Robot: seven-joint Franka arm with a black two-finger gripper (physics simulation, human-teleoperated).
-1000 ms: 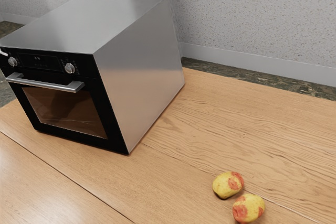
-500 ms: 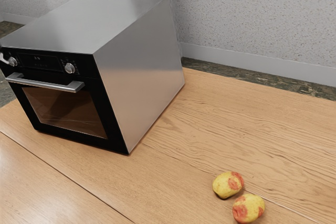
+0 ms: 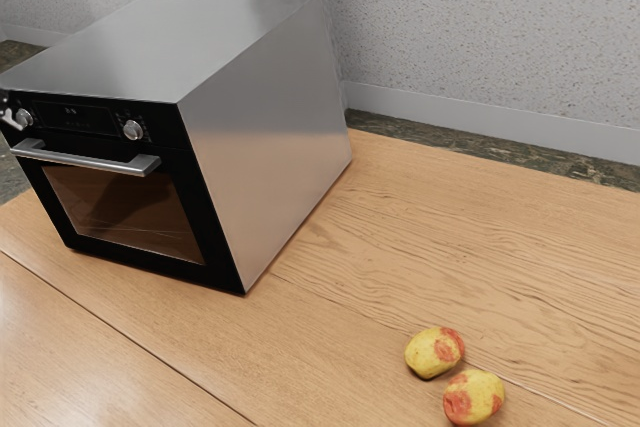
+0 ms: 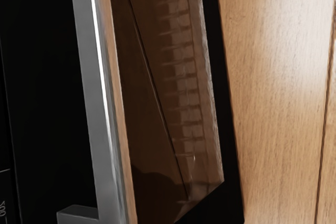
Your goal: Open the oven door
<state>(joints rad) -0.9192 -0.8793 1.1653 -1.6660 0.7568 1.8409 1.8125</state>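
The oven door (image 3: 125,212) is shut, upright in the front of the oven (image 3: 265,147), towards the worktop's far edge and the exterior view's left. Expect it to be fairly heavy and rigid, a little stiff at the first pull, then gaining weight as it drops: with the handle (image 3: 85,161) along its top, you most likely have a bottom hinge. Treat the window (image 4: 163,87) as the fragile part and put no force on it.

Take hold of the bar near its middle, across its narrow thickness, clear of the end bracket (image 4: 77,214). The metal looks smooth, so you may slip if you pinch only its front; reach into the gap behind it, then draw out and down in an arc.

In the wrist view you have the bar running lengthwise in front of the hand, so I judge you are lining up. A bit of the arm (image 3: 12,119) shows beside the near-left knob (image 3: 24,118); keep it off that as you come in. I cannot tell how far open your claw is, or whether it has hold of anything.

Outward, the worktop (image 3: 450,237) gives you room for the door, and two yellow-and-red fruits (image 3: 435,352) lie well apart from the oven.
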